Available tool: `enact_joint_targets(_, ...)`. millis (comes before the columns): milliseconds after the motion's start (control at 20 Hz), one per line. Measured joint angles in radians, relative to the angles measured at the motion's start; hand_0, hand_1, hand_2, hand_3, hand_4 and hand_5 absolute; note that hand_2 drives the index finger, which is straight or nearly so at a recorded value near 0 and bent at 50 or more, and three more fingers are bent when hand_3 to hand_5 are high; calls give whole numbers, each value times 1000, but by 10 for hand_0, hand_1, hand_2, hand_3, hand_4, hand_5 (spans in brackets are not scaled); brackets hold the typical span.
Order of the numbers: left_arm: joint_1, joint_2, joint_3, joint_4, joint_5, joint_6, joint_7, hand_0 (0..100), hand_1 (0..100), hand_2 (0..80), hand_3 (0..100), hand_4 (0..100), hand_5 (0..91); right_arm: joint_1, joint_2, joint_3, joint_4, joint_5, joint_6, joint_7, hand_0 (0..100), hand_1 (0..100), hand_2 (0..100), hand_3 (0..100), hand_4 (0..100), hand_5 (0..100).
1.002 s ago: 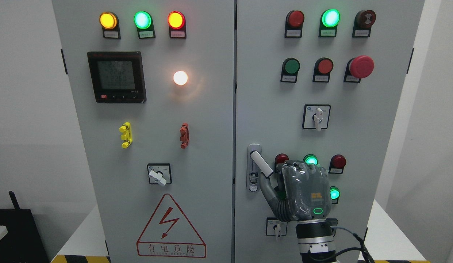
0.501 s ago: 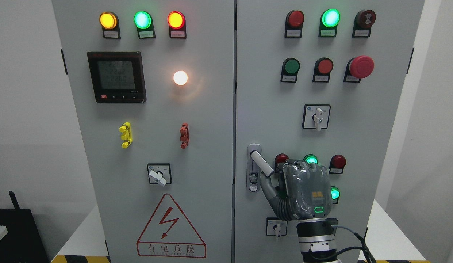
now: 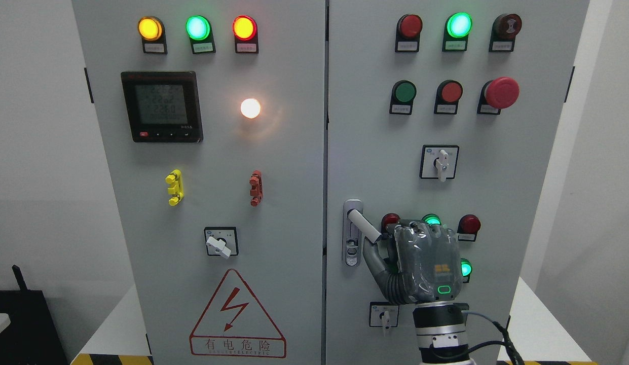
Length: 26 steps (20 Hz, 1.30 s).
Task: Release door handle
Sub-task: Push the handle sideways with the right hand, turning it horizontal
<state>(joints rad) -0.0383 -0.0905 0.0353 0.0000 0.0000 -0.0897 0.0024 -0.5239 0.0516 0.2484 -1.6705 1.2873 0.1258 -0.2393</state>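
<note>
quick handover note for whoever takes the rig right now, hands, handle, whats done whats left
Right hand: at the right door's handle, back of hand to the camera, fingers curled near the lever's free end, thumb below it. Whether it grips the lever or only sits against it cannot be told from this view.
Left hand: out of view.
Handle: white lever swung out of its silver housing, tilted down to the right.
Doors: both cabinet doors look shut; the seam runs straight.
Done: handle is turned out.
Left: open the fingers, draw the hand clear of the lever, mind the lit green button beside it.
</note>
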Motion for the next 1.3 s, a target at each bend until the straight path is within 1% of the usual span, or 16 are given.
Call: enact_joint_targets(1303,0,0,0,0,0,0,0,120,389,0,0,0,0,-5,-1,-12,-15,-2,-4,0,568,522,1000,1000,1000,992)
